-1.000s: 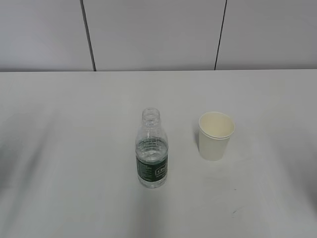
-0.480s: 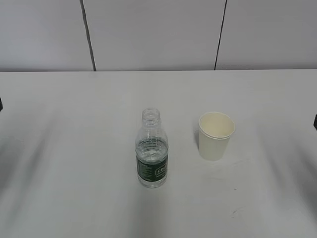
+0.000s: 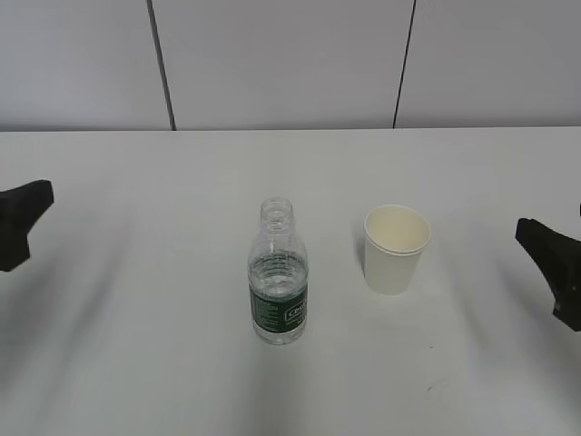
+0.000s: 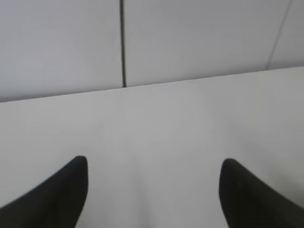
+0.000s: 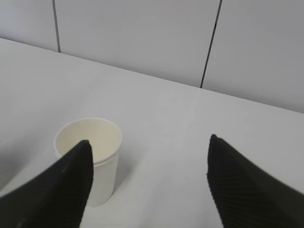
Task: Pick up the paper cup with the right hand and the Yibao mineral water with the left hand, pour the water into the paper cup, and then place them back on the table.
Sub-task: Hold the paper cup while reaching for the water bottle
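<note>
White surface [image 3: 136,363] lies bare around the Yibao mineral water [image 3: 278,272], upright at frame centre, and the paper cup [image 3: 395,248], upright just right of it, apart. The left pincer [image 4: 152,190] at the left edge and the right pincer [image 5: 147,185] at the right edge are both spread, holding nothing, well clear of both.

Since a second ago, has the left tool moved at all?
Yes. The left tool has come into the exterior view from the left edge, moving rightward toward the Yibao mineral water, which stands where it was.
</note>
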Controlling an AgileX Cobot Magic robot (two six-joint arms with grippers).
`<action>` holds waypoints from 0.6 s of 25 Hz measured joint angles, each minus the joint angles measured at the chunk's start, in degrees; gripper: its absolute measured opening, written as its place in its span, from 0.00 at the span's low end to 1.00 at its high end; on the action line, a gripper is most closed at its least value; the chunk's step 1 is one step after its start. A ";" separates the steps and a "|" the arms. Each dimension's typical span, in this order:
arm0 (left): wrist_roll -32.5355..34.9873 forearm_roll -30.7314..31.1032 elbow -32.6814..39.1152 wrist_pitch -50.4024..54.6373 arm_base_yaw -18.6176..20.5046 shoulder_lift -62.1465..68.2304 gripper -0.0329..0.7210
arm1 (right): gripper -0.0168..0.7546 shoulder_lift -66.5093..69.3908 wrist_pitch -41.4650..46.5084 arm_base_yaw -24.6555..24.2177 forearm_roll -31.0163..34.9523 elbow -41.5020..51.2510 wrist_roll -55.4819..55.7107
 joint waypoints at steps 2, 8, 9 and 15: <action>0.00 1.70 0.00 -0.06 -1.78 0.00 0.74 | 0.78 2.05 -2.24 0.00 -0.57 0.00 0.09; -0.66 3.00 0.00 -2.40 -4.95 3.05 0.74 | 0.78 8.81 -6.25 0.00 -3.50 -0.21 0.09; -0.68 3.08 0.00 -3.20 -5.26 3.94 0.74 | 0.78 10.17 -6.58 0.00 -4.05 -0.29 0.09; -1.20 3.86 0.00 -7.48 -5.93 11.08 0.74 | 0.78 19.07 -11.26 0.00 -5.03 -0.43 0.14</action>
